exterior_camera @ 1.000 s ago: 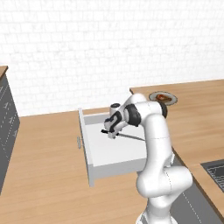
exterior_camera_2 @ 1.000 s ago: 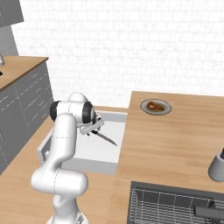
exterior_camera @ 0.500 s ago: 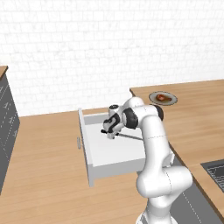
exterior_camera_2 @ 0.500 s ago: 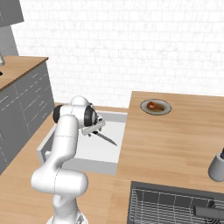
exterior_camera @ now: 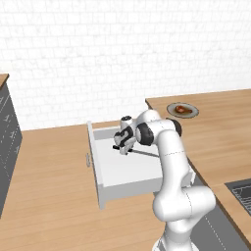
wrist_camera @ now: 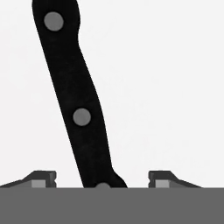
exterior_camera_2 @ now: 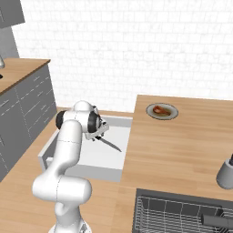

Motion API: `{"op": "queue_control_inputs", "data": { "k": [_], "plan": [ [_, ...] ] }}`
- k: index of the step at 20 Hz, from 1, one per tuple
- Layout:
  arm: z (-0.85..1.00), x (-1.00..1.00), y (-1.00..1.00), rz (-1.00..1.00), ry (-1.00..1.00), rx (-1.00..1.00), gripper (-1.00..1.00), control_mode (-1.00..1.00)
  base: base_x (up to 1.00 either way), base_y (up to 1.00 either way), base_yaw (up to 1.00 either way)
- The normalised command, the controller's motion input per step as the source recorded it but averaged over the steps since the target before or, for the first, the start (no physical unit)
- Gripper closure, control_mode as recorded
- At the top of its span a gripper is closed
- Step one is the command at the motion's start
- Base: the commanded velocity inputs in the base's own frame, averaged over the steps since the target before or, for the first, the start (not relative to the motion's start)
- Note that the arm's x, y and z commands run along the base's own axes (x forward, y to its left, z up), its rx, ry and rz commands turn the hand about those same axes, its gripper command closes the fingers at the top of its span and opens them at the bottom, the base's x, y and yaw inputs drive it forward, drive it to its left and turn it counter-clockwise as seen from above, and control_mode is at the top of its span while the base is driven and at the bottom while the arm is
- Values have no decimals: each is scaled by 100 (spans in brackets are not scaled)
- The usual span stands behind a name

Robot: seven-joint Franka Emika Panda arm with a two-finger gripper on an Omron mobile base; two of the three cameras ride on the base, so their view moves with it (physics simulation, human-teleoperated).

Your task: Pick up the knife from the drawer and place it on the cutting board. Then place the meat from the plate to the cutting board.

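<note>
Table: light wooden table [exterior_camera_2: 182, 145], the largest item; it carries the plate at its far corner and is set just beside the open drawer, so the knife's travel from drawer to table is judged short.
Drawer: wide shallow white drawer [exterior_camera: 122, 171] with a flat white front, pulled fully out so that its floor is reachable from above; the knife is lodged inside, toward the back.
Arm: white arm with dark joints, bent down over the drawer so that the hand is pointed at the drawer floor.
Plate: round flat grey plate [exterior_camera_2: 162, 111], placed near the table's back edge, well apart from the drawer.
Knife: slim kitchen knife [exterior_camera_2: 109, 144] with a black riveted handle [wrist_camera: 74, 100] and a narrow dark grey blade, laid flat on the drawer floor; the handle is lined up between the fingertips, which is judged the reason for the low hand position.
Meat: small brown and reddish piece of meat [exterior_camera: 181, 109], resting on the plate, untouched.
Tool: two-finger tool [wrist_camera: 102, 180], lowered astride the handle; a gap is seen on either side, so the jaws are apart and nothing is gripped.
Hidden: the cutting board cannot be located; the handle's near end is cut off in the hand view; part of the knife is covered by the hand in the base views.
</note>
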Motion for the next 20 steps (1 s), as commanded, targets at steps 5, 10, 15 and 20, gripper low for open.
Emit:
{"op": "queue_control_inputs", "data": {
  "k": [5, 10, 15, 20],
  "plan": [
    [-39, 13, 0, 0, 1, -1, 100, -100, 0, 0, 0],
    [-21, -8, 0, 0, 0, -4, 100, -100, 0, 0, 0],
    [68, -30, 11, 0, -2, 6, 100, -100, 0, 0, 0],
    [100, -51, 10, 0, -16, 10, 100, -100, 0, 0, 0]
  ]
}}
